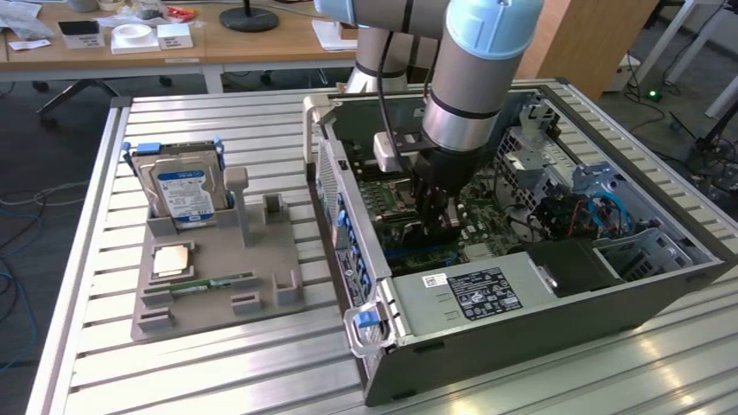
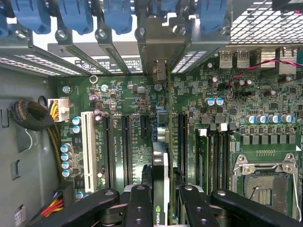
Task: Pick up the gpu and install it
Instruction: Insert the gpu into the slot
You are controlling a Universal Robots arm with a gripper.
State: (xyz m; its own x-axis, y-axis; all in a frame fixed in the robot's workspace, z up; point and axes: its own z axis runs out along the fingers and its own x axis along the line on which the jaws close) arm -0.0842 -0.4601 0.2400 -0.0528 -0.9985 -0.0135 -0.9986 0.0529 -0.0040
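My gripper (image 2: 162,208) is shut on the gpu (image 2: 161,156), a thin black card seen edge-on between the two black fingers (image 2: 138,203), with a small green logo near the grip. Its pale metal bracket (image 2: 158,54) reaches the case's rear slot openings. The card stands upright over the green motherboard (image 2: 123,109), in line with the black expansion slots (image 2: 127,146); whether it is seated I cannot tell. In the exterior view the gripper (image 1: 441,226) is down inside the open computer case (image 1: 346,259), above the motherboard (image 1: 398,220).
Blue slot latches (image 2: 75,16) line the case's rear. A CPU socket (image 2: 265,182) and a white slot (image 2: 87,146) flank the card. On the exterior view's left a grey fixture (image 1: 265,251) carries a silver hard drive (image 1: 185,190), a chip (image 1: 173,259) and a green memory stick (image 1: 213,283).
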